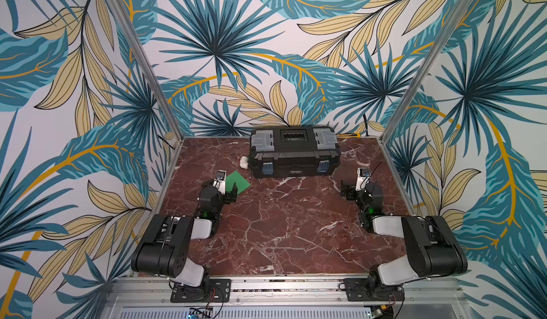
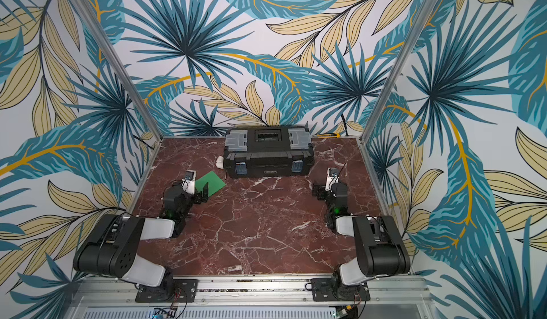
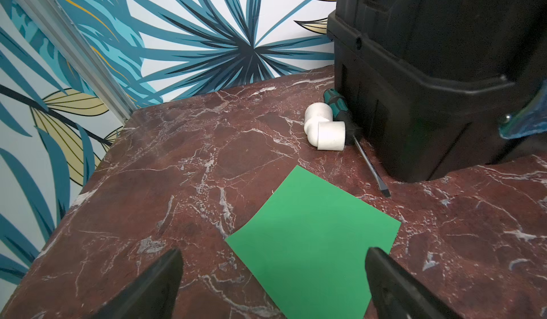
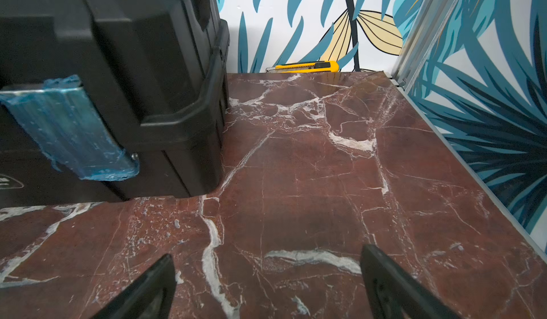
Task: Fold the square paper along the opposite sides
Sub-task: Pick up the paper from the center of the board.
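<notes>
The square paper (image 1: 237,181) lies flat and unfolded on the red marble table (image 1: 281,228), left of centre in both top views (image 2: 210,183). It is turned like a diamond, with one corner pointing toward the lower left corner of the black toolbox (image 1: 293,151). The left gripper (image 1: 229,195) sits at the paper's lower left edge with its jaws spread wide and nothing between them. In the left wrist view the paper (image 3: 313,243) reaches in between the two dark fingers (image 3: 159,279): one fingertip overlaps the sheet's edge and the other is over bare marble. Whether either tip touches the sheet cannot be told. A white pipe elbow (image 3: 324,129) and a screwdriver (image 3: 340,107) lie side by side against the toolbox's end, near the paper's far corner but apart from it. The right gripper (image 1: 347,191) is at the right of the frame in a top view, well apart from the paper and below the toolbox's lower right corner. In its wrist view the right gripper (image 4: 266,254) also has its jaws fully apart, empty, with only marble between them. A yellow utility knife (image 4: 305,66) rests at the table's back edge against the leaf-patterned wall, to the right of the toolbox.
</notes>
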{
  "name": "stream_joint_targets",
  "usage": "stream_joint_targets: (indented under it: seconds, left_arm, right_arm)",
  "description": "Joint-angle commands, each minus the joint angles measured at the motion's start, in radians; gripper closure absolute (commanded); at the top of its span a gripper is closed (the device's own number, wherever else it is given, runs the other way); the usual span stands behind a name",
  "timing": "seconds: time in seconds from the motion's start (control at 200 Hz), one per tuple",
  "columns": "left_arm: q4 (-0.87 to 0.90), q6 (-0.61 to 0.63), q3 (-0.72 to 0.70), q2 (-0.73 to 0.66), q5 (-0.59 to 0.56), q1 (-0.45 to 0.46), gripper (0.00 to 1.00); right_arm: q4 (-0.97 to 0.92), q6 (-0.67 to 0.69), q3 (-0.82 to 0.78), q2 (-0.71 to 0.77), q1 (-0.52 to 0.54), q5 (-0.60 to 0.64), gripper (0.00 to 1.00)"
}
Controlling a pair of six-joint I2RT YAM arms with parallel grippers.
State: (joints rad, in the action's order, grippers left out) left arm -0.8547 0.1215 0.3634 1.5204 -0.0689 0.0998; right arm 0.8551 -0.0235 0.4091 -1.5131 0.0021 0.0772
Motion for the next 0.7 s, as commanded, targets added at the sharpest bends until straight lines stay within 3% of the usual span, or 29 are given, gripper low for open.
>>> stream_joint_targets:
  seconds: [0.0, 0.696]
  left_arm:
    - [0.008, -0.010, 0.028, -0.005, 0.004, -0.009, 0.00]
    - [0.049, -0.044, 0.052, -0.001, -0.003, -0.034, 0.00]
  right_arm:
    - [-0.005, -0.012, 0.001, 0.006, -0.002, -0.006, 0.00]
    - [0.004, -0.006, -0.003, 0.008, -0.002, -0.012, 0.03]
